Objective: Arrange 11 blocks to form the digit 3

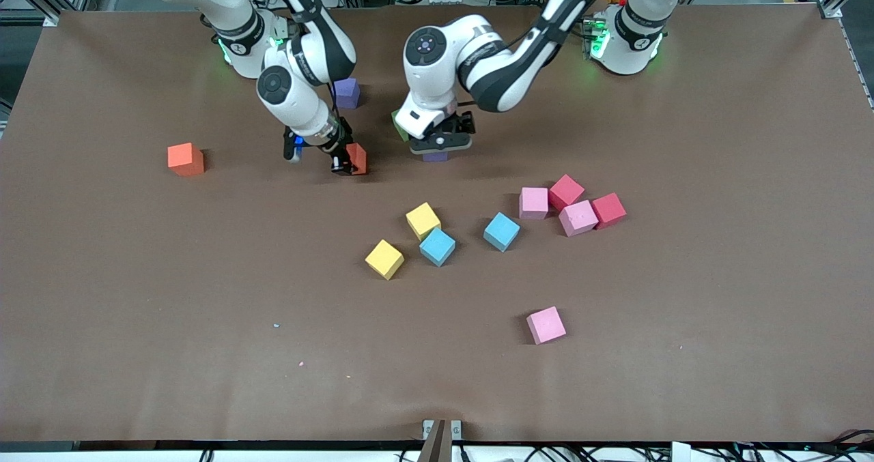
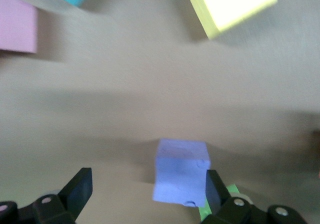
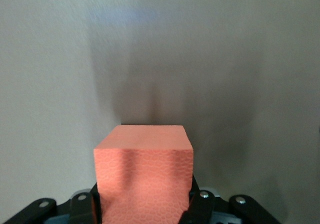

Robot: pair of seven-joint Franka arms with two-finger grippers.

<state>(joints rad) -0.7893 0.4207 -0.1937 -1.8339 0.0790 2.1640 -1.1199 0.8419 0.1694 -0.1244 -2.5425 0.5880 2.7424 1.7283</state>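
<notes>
nearest the front camera lies a lone pink block [image 1: 545, 325], well apart from everything else. farther up, two yellow blocks [image 1: 384, 259] [image 1: 423, 220] and two blue blocks [image 1: 437, 246] [image 1: 502, 231] sit in a loose scatter, and toward the left arm's end a cluster of two pink [image 1: 533, 203] [image 1: 578, 218] and two red blocks [image 1: 566, 192] [image 1: 608, 210] lies jumbled at odd angles, some touching but in no row. an orange block [image 1: 186, 159] rests alone toward the right arm's end, and a purple block [image 1: 347, 93] lies near the right arm's base.

the right gripper [image 1: 343, 160] is clenched on a second orange block [image 3: 144, 176], held low over bare table; its wrist view shows the block squeezed between the fingers. the left gripper [image 2: 149, 191] hangs low with fingers spread, a purple block [image 2: 181, 171] on the table between them, not yet grasped, and a green block [image 1: 398, 126] just beside it.

no row or column of the digit 3 shows anywhere, so i judge the task barely begun: every block has yet to be set touching its neighbours, three rows joined by a side column. more blocks seem to lie here than the count asked for.
</notes>
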